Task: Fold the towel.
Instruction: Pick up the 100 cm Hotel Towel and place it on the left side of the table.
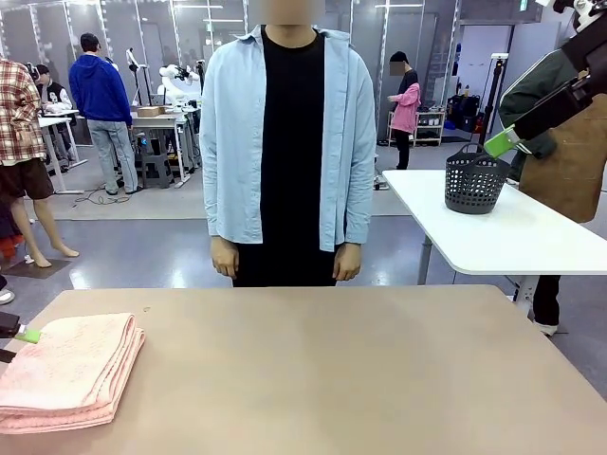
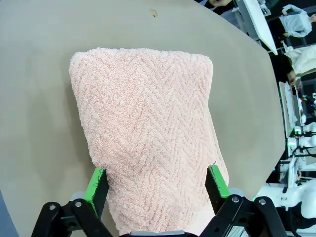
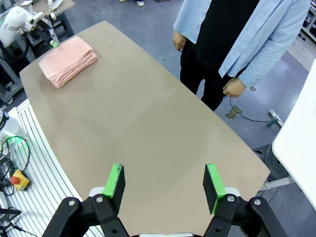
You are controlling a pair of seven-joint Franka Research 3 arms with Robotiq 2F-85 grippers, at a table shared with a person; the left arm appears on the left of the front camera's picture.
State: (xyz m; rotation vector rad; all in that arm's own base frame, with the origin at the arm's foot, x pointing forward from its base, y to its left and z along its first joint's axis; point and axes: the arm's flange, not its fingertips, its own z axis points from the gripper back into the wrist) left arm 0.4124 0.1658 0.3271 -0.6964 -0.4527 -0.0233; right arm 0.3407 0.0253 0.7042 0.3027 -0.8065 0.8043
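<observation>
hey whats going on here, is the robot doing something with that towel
The pink towel lies folded in layers at the table's left near corner. The left pincer is open, its fingers on either side of the towel's end without clamping it. The right pincer is open and empty, raised high over the table. The person stands at the far side, hands down.

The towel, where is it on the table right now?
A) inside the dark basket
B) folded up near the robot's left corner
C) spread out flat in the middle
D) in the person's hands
B: the towel lies folded in layers at the table's left near corner, by the left claw.
</observation>
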